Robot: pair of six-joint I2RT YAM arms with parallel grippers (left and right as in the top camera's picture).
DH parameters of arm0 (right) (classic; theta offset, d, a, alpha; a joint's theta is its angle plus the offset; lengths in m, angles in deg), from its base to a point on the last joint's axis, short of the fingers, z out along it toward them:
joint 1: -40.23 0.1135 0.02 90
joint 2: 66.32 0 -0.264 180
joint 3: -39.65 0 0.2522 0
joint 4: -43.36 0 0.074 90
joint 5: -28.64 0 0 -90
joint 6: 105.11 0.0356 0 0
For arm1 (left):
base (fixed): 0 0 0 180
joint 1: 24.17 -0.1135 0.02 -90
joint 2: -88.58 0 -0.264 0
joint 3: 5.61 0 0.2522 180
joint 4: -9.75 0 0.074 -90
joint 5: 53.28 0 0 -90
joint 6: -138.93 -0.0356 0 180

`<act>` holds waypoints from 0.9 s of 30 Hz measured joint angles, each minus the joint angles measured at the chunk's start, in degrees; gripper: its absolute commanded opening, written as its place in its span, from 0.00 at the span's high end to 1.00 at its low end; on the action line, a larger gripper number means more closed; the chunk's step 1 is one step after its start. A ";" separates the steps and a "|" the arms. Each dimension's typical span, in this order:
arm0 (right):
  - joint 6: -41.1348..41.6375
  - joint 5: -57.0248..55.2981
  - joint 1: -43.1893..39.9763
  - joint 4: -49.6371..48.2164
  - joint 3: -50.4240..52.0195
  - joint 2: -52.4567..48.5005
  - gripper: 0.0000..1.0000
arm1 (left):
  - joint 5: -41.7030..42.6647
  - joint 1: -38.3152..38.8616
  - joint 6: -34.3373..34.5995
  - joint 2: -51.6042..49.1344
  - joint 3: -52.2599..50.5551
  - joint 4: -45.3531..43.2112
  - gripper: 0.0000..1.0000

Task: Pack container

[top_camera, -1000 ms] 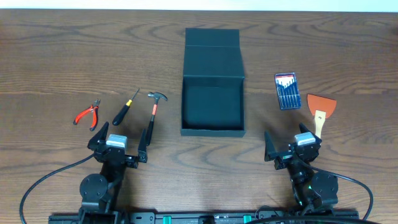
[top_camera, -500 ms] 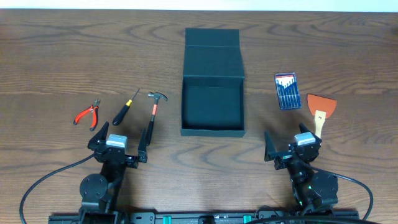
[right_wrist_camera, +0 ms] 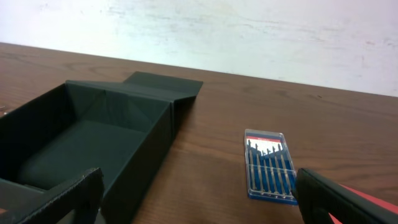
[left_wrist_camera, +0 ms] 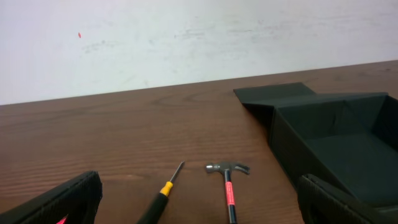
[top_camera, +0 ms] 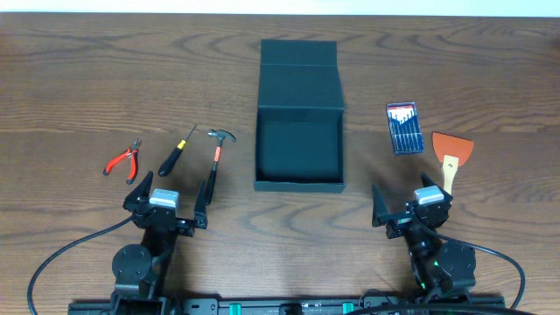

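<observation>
The dark container (top_camera: 299, 179) stands open at table centre, its flap lid (top_camera: 299, 85) laid back; it looks empty. It also shows in the left wrist view (left_wrist_camera: 348, 124) and the right wrist view (right_wrist_camera: 93, 143). Left of it lie a small hammer (top_camera: 215, 160), a screwdriver (top_camera: 176, 151) and red pliers (top_camera: 122, 161). Right of it lie a blue case of small screwdrivers (top_camera: 403, 128) and an orange scraper (top_camera: 451, 150). My left gripper (top_camera: 167, 206) is open near the front edge, in front of the hammer and to its left. My right gripper (top_camera: 409, 206) is open near the scraper handle. Both are empty.
The table is brown wood (top_camera: 87, 79). A pale wall (left_wrist_camera: 186, 37) rises behind its far edge. Black cables (top_camera: 61, 254) run along the front by the arm bases.
</observation>
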 measured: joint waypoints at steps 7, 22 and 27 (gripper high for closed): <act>0.00 0.00 0.00 -0.11 0.00 0.00 0.01 | 0.04 0.00 -0.50 0.00 0.00 -0.22 0.02; 12.13 1.44 0.00 4.07 -1.25 -4.52 0.01 | -0.48 0.00 10.25 -1.51 2.36 3.08 0.02; 13.53 1.03 -0.61 11.52 -7.21 -15.91 0.01 | -4.00 0.00 12.17 -8.28 11.13 8.33 0.02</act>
